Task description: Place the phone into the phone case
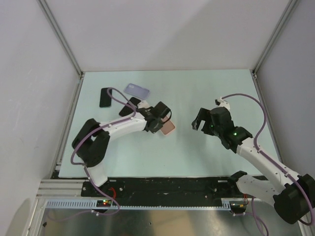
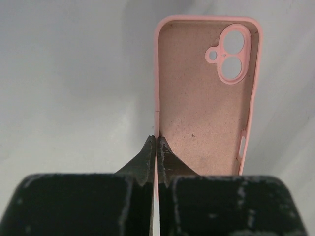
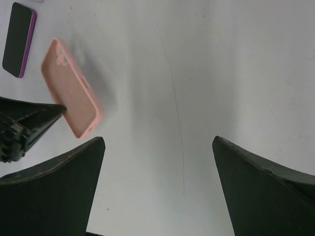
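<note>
Left fingers (image 2: 156,147): pinching the side wall of the soft pink silicone phone case (image 2: 204,108).
Right fingers (image 1: 198,121): spread, empty.
Purple-edged dark slab phone (image 3: 18,39): flat on pale worktop (image 3: 197,73).

Pink case (image 2: 206,98) faces up, dark phone (image 3: 18,39) nearby.

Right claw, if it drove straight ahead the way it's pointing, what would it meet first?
Probably bare table: the open right claw frames nothing else in its own view. The pink case lies off to its left, likely missed.
</note>
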Robot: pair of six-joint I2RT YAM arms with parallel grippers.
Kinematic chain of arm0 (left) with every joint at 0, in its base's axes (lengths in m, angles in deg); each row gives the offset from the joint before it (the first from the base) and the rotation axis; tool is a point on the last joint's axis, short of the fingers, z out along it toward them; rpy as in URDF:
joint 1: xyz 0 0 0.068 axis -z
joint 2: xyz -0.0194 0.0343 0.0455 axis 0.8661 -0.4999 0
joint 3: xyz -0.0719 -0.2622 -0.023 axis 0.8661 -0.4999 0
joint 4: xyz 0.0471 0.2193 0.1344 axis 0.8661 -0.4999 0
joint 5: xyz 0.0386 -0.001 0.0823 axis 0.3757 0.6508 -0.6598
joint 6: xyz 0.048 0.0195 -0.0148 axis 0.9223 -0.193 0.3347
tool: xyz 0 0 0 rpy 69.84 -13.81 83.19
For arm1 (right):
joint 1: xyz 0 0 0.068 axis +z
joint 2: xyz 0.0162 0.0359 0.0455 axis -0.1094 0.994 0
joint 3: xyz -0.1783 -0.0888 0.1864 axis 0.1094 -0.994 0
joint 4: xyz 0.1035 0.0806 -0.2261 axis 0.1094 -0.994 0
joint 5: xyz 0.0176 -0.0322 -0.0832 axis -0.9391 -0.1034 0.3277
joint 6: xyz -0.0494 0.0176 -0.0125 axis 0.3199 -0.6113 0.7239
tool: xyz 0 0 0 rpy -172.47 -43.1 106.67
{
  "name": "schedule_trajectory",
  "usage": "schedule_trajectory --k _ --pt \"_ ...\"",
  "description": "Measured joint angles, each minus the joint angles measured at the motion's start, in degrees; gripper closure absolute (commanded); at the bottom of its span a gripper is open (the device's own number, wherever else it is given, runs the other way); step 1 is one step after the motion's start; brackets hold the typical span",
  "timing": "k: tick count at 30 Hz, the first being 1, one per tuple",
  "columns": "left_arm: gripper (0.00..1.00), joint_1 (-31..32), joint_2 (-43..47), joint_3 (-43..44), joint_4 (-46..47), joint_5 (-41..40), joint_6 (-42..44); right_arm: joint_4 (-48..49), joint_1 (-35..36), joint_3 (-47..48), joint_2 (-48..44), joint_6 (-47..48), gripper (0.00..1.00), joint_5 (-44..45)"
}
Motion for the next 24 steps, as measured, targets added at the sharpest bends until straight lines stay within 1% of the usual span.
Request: schedule_trajectory --k 5,11,13,14,16,20,24 --pt "1.00 2.8 -3.4 1.6 -0.2 0.5 -1.0 -0.6 -0.2 -0.1 -0.2 -0.4 0.03 0.4" --pt "1.00 3.6 -4.3 1.6 -0.8 0.3 -7.1 -0.7 -0.2 -0.2 0.2 -1.2 0.04 -0.4" --pt "0.83 3.9 -4.3 1.6 -0.8 0.3 -9.4 -0.8 0.0 -0.2 0.5 -1.3 0.04 -0.7" --pt "0.71 4.1 -4.3 1.6 -0.8 0.3 -10.1 -0.8 0.1 -0.2 0.7 -1.3 0.04 -0.7" --pt "0.58 4.5 -4.4 1.6 -0.9 0.3 -11.7 -0.8 0.4 -0.2 1.2 -1.3 0.04 -0.9" --pt "0.36 5.1 -4.7 1.6 -0.9 -0.2 -13.4 -0.8 1.0 -0.2 2.3 -1.3 0.04 -1.2" --pt "0.18 5.2 -4.2 1.1 -0.7 -2.7 -10.7 -0.6 1.3 -0.2 3.2 -1.4 0.04 -1.6"
